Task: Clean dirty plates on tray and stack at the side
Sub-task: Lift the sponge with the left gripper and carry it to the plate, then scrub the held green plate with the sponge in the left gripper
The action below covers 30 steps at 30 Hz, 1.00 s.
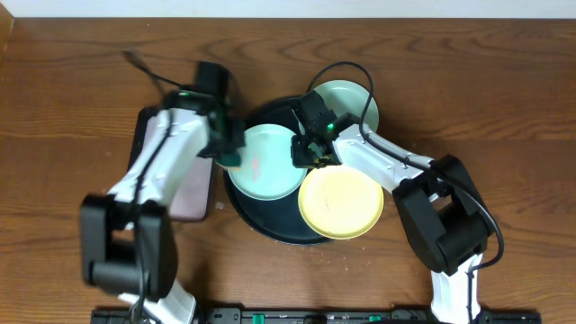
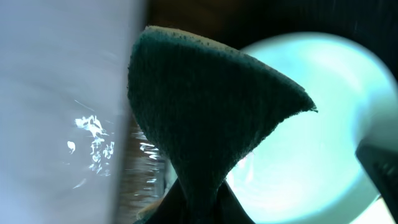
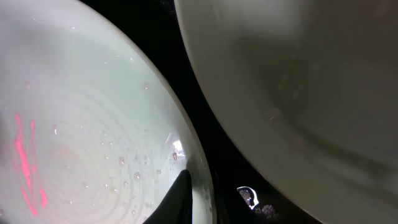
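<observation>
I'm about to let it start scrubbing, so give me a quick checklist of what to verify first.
1. Hold of the left gripper on the sponge: ok, clamped shut.
2. The sponge over the left mint plate: ok, at its left edge.
3. Hold of the right gripper on that plate's rim: ok, one finger on each side of the rim.
4. That plate seated on the tray: ok.
5. That plate clean: not ok, a red smear shows.
</observation>
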Available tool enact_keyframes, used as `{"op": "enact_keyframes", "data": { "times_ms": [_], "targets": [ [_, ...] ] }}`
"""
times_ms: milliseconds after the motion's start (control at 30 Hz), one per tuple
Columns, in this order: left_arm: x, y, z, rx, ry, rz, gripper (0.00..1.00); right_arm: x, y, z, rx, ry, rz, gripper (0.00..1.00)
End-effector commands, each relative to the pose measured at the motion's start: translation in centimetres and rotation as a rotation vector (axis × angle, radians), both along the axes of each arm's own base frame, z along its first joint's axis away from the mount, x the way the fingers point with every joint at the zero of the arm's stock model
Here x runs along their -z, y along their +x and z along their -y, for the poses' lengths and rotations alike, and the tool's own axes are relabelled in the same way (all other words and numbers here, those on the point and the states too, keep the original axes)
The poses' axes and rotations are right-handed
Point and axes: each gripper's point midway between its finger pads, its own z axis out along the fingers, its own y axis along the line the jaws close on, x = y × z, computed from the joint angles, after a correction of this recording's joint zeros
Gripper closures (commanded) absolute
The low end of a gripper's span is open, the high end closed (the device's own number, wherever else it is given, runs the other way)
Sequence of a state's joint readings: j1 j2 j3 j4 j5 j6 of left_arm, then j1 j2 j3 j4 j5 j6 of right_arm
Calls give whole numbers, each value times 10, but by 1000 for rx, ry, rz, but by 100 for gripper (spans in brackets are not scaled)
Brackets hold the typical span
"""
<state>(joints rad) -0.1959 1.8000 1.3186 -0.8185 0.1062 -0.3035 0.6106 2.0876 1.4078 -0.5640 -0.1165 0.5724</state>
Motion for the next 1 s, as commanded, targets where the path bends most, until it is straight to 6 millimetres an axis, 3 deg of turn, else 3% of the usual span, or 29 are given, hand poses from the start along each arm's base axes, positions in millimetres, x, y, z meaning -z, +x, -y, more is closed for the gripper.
{"op": "enact_keyframes", "data": {
  "times_ms": [0,367,533,700,967],
  "targets": [
    [21,-5,9,-18,-10,-70,93,16,-7,0,-22,-32,-26,88],
    [69,-20,30,9,-112,-228,92,16,-6,0,-22,-31,-24,88],
    [73,-28,54,31,-221,-278,93,16,-7,0,-22,-31,-25,88],
    [73,-34,73,89,-221,-275,93,16,-7,0,-22,-32,-25,87],
    [72,-3,87,136,-241,-130,93,16,-7,0,-22,-32,-26,87]
  ]
}}
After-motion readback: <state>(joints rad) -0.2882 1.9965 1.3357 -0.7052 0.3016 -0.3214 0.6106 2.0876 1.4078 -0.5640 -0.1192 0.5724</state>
